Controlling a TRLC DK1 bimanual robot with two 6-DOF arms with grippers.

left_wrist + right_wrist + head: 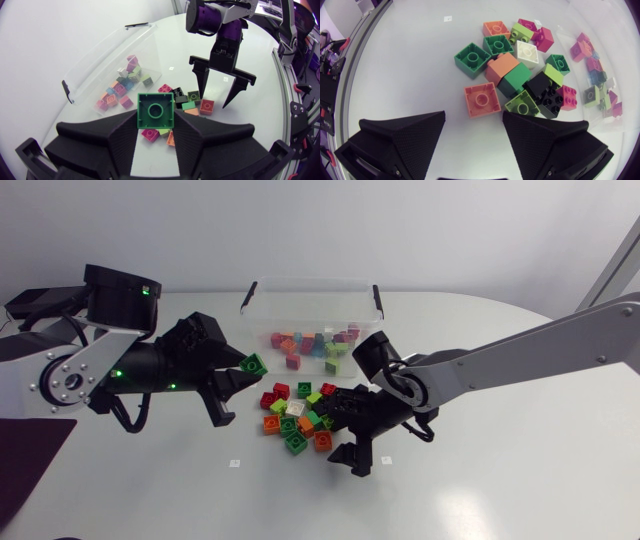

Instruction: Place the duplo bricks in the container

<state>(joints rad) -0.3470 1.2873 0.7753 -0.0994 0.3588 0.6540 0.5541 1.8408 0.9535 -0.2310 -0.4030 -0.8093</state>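
Observation:
A green duplo brick [156,110] sits hollow side up between my left gripper's [156,131] fingers, which are shut on it. In the head view that brick [254,364] hangs above the table, between the pile and the container's near left corner. The clear plastic container [258,290] at the back holds several bricks. A loose pile of bricks [297,418] lies in front of it. My right gripper [340,430] is open at table level beside the pile's right side. A salmon brick [482,99] lies just ahead of its spread fingers [400,137], with nothing between them.
The right gripper [216,97] is fingers-down at table level beside the pile's right side, opposite my left one. The container's wall [570,40] lies beyond the pile. Two small white markers [234,463] lie on the table near the front.

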